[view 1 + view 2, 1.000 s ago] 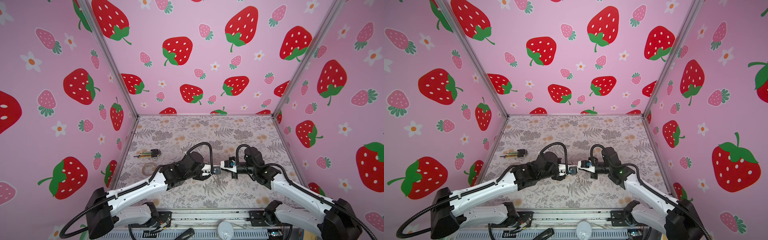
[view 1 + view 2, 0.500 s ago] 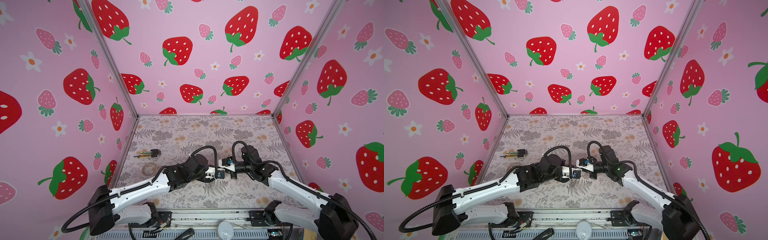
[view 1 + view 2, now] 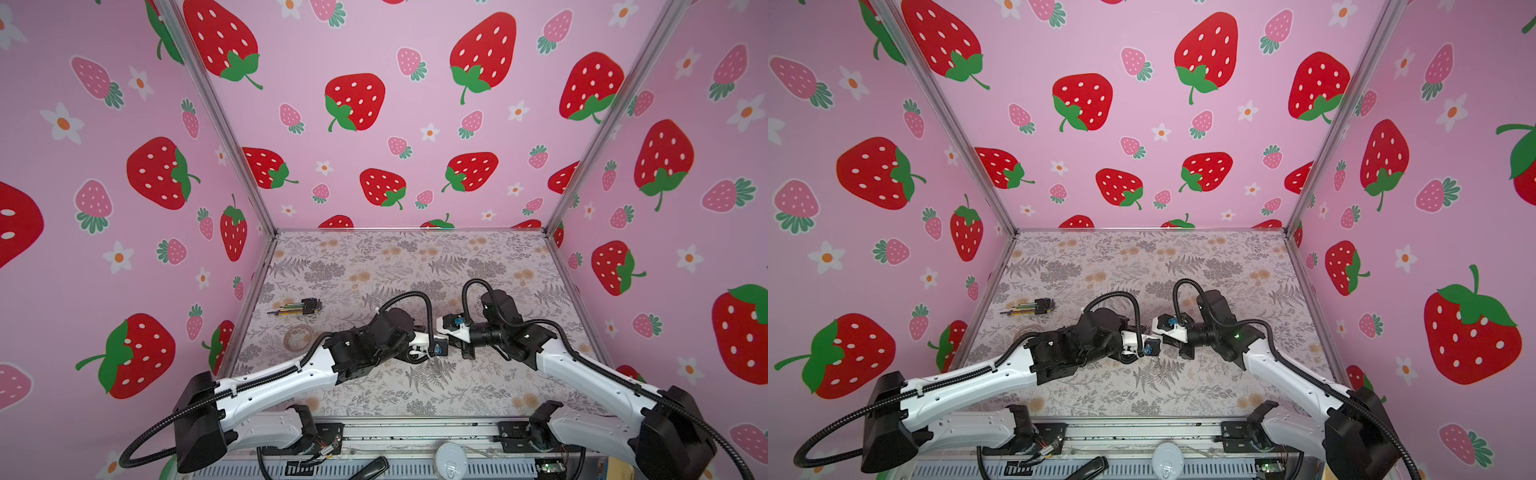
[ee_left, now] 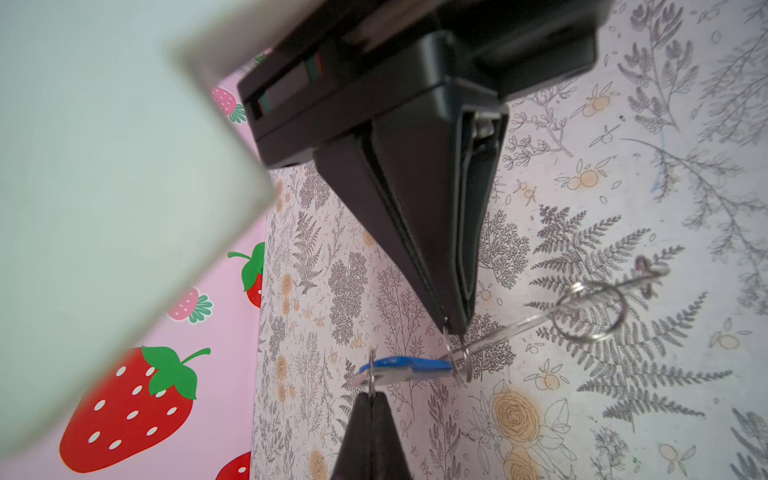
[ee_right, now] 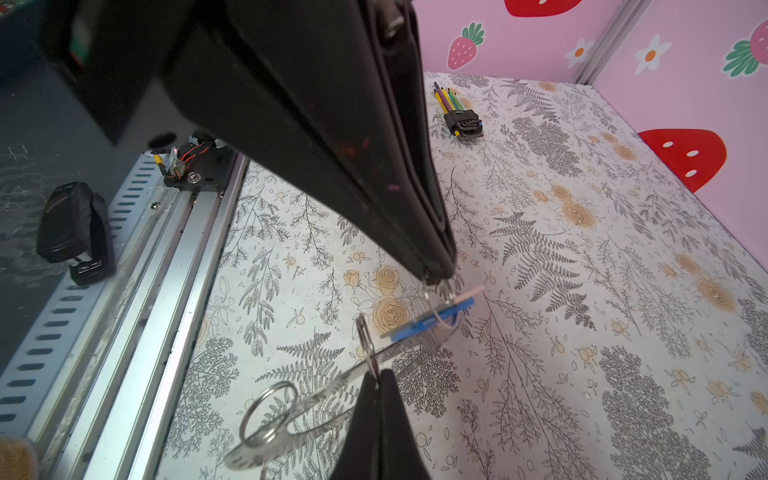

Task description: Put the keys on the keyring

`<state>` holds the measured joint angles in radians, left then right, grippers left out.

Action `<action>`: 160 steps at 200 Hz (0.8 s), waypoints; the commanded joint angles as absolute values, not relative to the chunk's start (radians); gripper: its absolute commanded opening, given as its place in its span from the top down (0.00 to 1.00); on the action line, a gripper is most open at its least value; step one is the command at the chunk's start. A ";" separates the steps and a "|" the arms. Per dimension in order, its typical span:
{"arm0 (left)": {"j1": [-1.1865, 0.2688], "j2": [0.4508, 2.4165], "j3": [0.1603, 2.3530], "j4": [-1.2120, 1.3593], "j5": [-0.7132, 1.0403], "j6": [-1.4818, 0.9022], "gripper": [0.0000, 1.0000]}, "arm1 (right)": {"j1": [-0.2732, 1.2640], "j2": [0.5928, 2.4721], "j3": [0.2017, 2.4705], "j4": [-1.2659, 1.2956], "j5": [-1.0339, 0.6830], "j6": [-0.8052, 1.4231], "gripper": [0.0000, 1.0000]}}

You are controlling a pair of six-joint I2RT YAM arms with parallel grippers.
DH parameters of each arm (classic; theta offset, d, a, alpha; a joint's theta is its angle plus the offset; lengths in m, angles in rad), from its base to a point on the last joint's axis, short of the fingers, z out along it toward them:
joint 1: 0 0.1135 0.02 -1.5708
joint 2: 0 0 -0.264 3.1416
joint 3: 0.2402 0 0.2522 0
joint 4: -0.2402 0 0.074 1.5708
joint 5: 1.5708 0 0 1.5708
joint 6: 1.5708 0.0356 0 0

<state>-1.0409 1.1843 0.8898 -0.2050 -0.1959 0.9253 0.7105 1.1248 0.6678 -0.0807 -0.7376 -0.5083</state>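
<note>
The key [image 4: 407, 365] has a blue head, and a small wire ring passes through each of its ends. It hangs above the mat between both grippers and also shows in the right wrist view [image 5: 428, 322]. My left gripper [image 4: 371, 395] is shut on the ring at one end. My right gripper [image 5: 377, 376] is shut on the ring at the other end. A long silver metal strip [image 4: 519, 326] with a bigger wire ring [image 4: 590, 311] dangles from it. A large flat tan ring [image 3: 298, 337] lies on the mat at the left, apart from both grippers. In a top view the grippers meet mid-table, left [image 3: 451, 348] and right [image 3: 460, 345].
A dark bundle of hex keys [image 3: 297, 307] lies on the mat at the left, behind the flat ring, and shows in the right wrist view [image 5: 457, 112]. Pink strawberry walls close three sides. The metal front rail [image 5: 166, 249] runs along the near edge.
Both wrists have drawn closer together over the middle of the mat, the left one shifting right and the right one left. Both grippers stay shut.
</note>
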 commanded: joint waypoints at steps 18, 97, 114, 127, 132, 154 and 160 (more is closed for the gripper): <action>-1.042 1.154 0.881 -0.183 -0.265 0.971 1.00 | 0.703 1.121 0.705 -0.103 -0.779 -0.502 1.00; -1.039 1.133 0.846 -0.176 -0.348 1.021 1.00 | 0.684 1.136 0.718 -0.130 -0.774 -0.482 1.00; -1.039 1.122 0.839 -0.181 -0.324 1.024 1.00 | 0.679 1.141 0.722 -0.131 -0.788 -0.470 1.00; -1.039 1.120 0.837 -0.180 -0.301 1.020 1.00 | 0.675 1.151 0.731 -0.134 -0.798 -0.461 1.00; -1.040 1.120 0.838 -0.180 -0.294 1.019 1.00 | 0.675 1.155 0.735 -0.139 -0.802 -0.459 1.00; -1.042 1.127 0.845 -0.187 -0.262 1.023 1.00 | 0.673 1.175 0.753 -0.157 -0.816 -0.451 1.00; -1.044 1.130 0.847 -0.190 -0.255 1.025 1.00 | 0.672 1.179 0.756 -0.161 -0.819 -0.451 1.00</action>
<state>-1.0397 1.1336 0.8406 -0.1905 -0.3019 1.0000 0.6785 1.1648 0.7116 -0.1349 -0.7643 -0.4637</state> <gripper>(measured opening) 0.050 0.046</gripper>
